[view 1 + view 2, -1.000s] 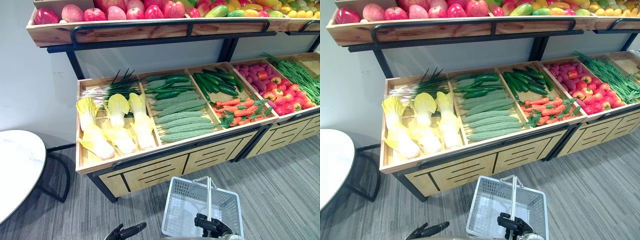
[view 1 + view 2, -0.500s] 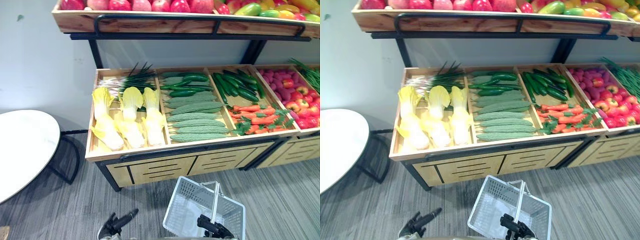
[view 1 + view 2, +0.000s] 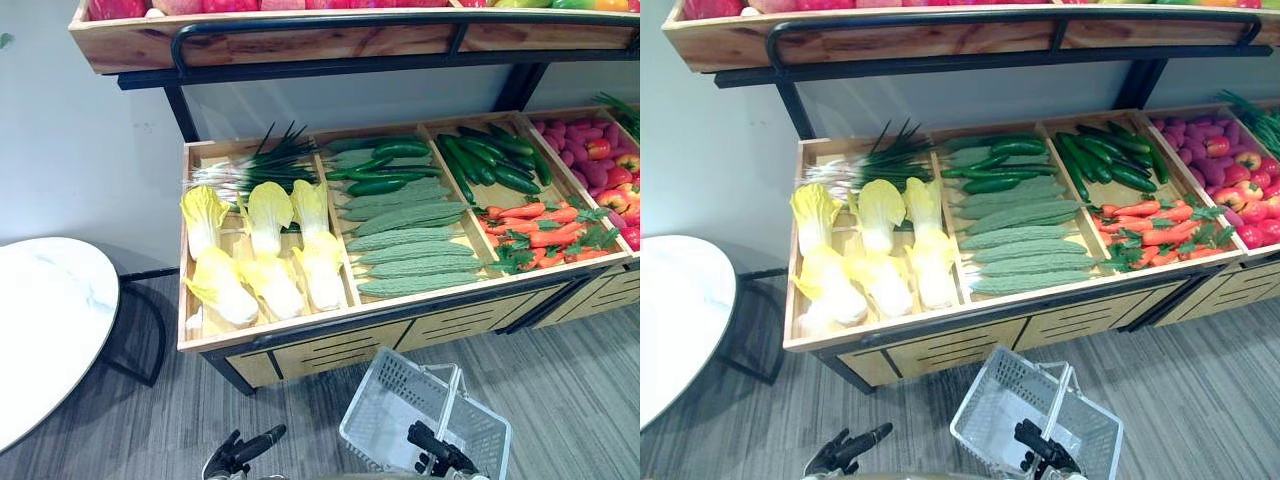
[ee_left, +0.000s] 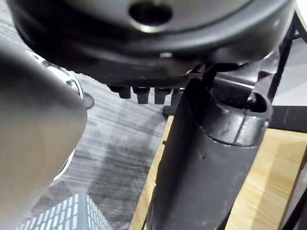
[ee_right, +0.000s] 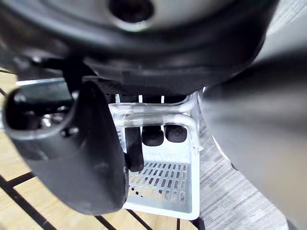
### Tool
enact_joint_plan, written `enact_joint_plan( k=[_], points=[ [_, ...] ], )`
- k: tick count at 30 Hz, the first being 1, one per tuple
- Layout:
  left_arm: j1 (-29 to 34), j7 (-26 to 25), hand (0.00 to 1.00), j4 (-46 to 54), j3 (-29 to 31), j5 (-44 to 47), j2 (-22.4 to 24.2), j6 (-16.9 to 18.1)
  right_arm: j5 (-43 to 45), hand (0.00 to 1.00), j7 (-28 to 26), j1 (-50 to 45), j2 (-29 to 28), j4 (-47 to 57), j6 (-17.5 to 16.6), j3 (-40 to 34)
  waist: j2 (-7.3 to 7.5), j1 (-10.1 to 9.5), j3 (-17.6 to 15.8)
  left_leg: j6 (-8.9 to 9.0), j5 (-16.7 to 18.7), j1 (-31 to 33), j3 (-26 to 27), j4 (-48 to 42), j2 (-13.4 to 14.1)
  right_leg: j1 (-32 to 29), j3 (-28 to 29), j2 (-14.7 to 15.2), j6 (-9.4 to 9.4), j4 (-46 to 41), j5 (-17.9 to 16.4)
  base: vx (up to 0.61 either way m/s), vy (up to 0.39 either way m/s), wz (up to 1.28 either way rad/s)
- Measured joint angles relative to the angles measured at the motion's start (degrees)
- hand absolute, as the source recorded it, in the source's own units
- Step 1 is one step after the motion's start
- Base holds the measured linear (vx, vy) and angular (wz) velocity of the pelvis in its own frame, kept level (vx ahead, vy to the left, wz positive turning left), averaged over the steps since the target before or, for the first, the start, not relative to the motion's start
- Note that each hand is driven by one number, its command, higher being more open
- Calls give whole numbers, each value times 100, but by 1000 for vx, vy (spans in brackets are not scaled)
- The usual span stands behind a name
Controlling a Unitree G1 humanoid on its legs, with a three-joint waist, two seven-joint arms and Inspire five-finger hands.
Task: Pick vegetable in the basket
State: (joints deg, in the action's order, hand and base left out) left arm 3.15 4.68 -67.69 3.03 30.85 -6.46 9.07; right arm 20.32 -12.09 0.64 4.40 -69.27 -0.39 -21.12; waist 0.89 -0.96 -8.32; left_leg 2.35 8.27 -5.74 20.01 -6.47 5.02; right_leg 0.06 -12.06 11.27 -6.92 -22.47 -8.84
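Head pair: set high, facing down and forward over stand, floor and basket; mid-distance; same scene in both, shifted slightly sideways. Left wrist: very close, looking along left hand toward floor, stand's wood and a basket corner. Right wrist: very close, looking along right hand onto basket handle. Basket shared across all four.

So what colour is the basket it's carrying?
White; the basket shows best in the right eye view.

text: none readable | signs: none (checked produce stand, basket)
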Motion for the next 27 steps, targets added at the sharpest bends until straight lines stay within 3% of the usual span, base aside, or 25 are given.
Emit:
enact_joint_plan(
  k=[1, 2, 4, 5, 6, 7, 9, 11, 16, 18, 22, 27],
  points=[
    [3, 17, 100, 2, -14, -9, -1, -15, 2, 0, 1, 0, -2, 26, -50, -50, -13, 14, -29, -14, -6, -120, -15, 78, -3, -126, -53, 65, -4, -390, 0, 56, 86, 13],
    [41, 33, 100, 7, -55, -5, -4, -35, 0, 0, 10, -16, 21, 97, -77, -76, -32, 49, -50, -30, -7, -275, -34, 178, -7, -264, -183, 171, 18, -699, -252, 71, 44, 13],
    [67, 20, 100, 1, -53, 72, -111, -35, -33, 0, 6, -16, 7, 112, -91, -35, 51, 64, -56, -21, 1, -346, -62, 245, 25, -427, -257, 170, 37, -465, -364, 95, -34, 13],
    [78, 19, 100, -2, -42, 243, -172, -35, -76, 0, -65, -4, -3, 160, -108, -46, 89, 87, -63, 58, -18, -285, -91, 237, 87, -521, -171, 35, 16, 213, -158, 128, -140, 11],
    [102, 21, 100, -4, -21, 296, -220, -39, -139, 0, -108, -5, -50, 148, -100, -48, 196, 92, -37, 121, -22, -244, -112, 241, 67, -530, -109, -20, 44, 657, 423, 141, -169, 12],
    [85, 16, 100, -36, 26, 300, -211, -54, -187, 0, -120, 5, -71, 141, -102, -69, 218, 104, -42, 164, -22, -249, -150, 257, 104, -502, -119, -60, 25, 702, 382, 147, -167, 7],
    [102, 32, 100, -69, 111, 343, -31, -87, -222, 0, -85, 30, -89, 71, -85, -255, 20, 96, -21, 323, -108, -226, -155, 390, 330, -425, -185, -324, 114, 986, 458, 151, -197, 5],
    [99, 41, 100, -70, 258, 366, 67, -87, -218, 0, -30, 37, -52, 37, -70, -253, -64, 97, -8, 408, -159, -233, -157, 464, 422, -327, -237, -477, 220, 1243, 529, 92, -152, 0],
    [135, 37, 100, -109, 290, 536, 125, -36, -217, 0, -7, 17, 33, -68, 178, -244, -76, 94, 17, 473, -258, -328, -193, 534, 514, 95, -372, -649, 281, 1809, 663, 53, -92, 8],
    [170, -45, 100, -108, 294, 1037, 132, 47, -214, 0, -8, 13, 43, -92, 166, -243, -58, 85, 31, 468, -263, -294, -210, 534, 474, 162, -385, -644, 250, 2017, 767, 40, 16, 5],
    [254, -301, 100, -113, 510, 2379, 218, 402, -211, 0, -12, -26, 44, -137, 163, -243, 5, 76, 74, 431, -288, -250, -297, 530, 322, 305, -483, -544, 175, 2286, 888, 18, 28, 13],
    [356, -463, 100, -129, 1205, 3779, 291, 1234, -210, 0, -12, -31, 47, -207, 163, -243, 74, -4, 112, 406, -305, -197, -331, 527, 245, 306, -518, -466, 148, 2341, 932, -1, 13, 4]
  ],
)
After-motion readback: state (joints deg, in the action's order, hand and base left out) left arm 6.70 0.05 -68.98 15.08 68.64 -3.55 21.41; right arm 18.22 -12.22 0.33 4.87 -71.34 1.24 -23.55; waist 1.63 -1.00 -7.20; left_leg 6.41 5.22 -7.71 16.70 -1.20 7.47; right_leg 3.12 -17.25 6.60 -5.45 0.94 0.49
